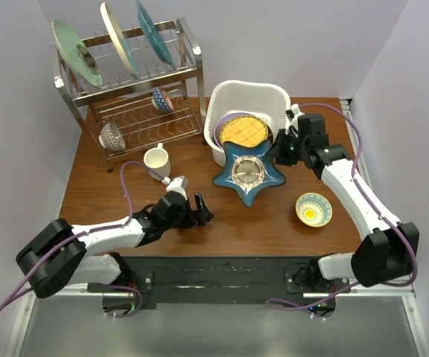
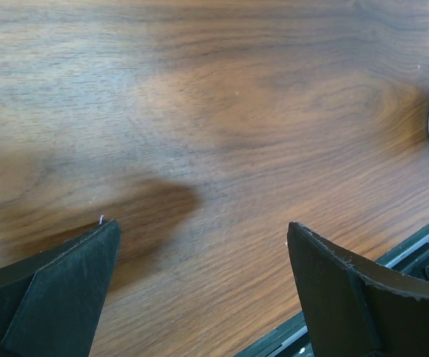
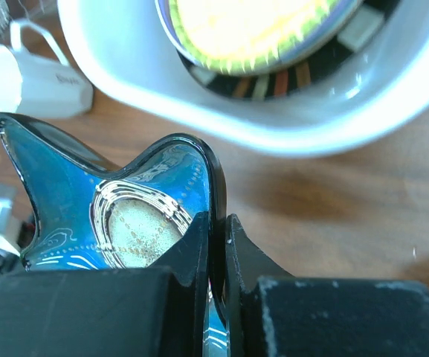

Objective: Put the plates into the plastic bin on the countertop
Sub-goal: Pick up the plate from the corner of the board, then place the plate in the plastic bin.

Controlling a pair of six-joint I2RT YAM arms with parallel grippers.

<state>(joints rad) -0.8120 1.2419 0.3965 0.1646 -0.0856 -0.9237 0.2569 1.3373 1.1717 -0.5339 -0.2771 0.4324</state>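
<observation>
As the right claw [image 3: 218,223] clamps the star plate [image 1: 250,172], one tip points nearward.

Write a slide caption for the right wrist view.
Right hand pinches the edge of the blue star-shaped plate beside the white plastic bin holding other plates.

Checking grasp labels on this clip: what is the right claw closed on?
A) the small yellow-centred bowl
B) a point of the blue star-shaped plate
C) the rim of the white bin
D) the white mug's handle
B: the right wrist view shows the right claw pinching the dark rim of the blue star-shaped plate, with the plastic bin and white mug untouched beyond it.
</observation>
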